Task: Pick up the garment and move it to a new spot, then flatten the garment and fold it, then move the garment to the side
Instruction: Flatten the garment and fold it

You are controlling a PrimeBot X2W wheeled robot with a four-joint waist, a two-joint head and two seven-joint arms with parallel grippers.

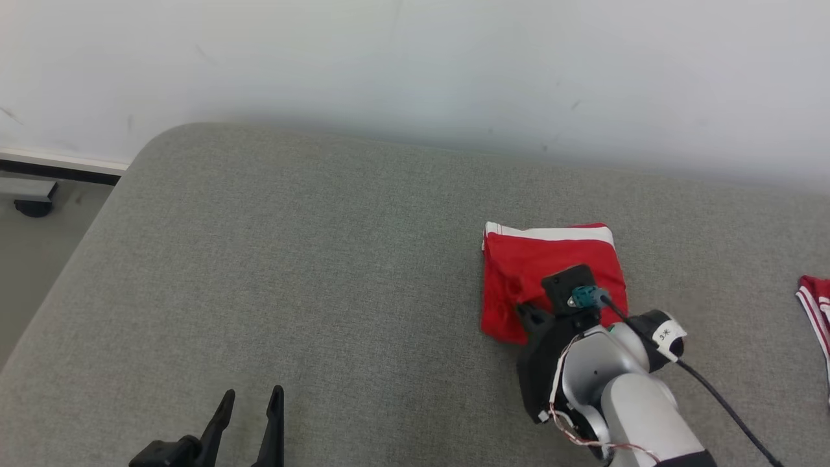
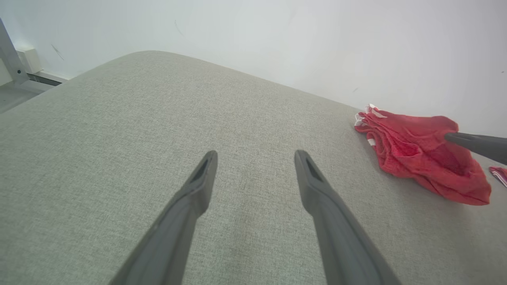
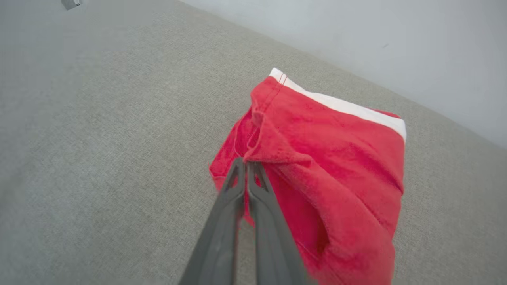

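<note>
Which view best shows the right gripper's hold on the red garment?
Right wrist view: the right gripper is shut on a fold of the garment. In the head view the arm partly hides the fingertips; the left wrist view catches one finger from the side.

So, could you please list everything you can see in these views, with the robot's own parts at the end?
garment: one, red with a white band, bunched on the cushion, right of centre in the head view
second cloth: one, red with white stripes, on the cushion at the head view's right edge, cut off
cushion: one, grey fabric, across the foreground
wall: one, white, behind the cushion
floor: one patch, grey, left of the cushion
cable: one, black, trailing from the right wrist
left gripper: one, dark, lower left, open over bare cushion
right gripper: one, dark, shut on a fold of the garment
</note>
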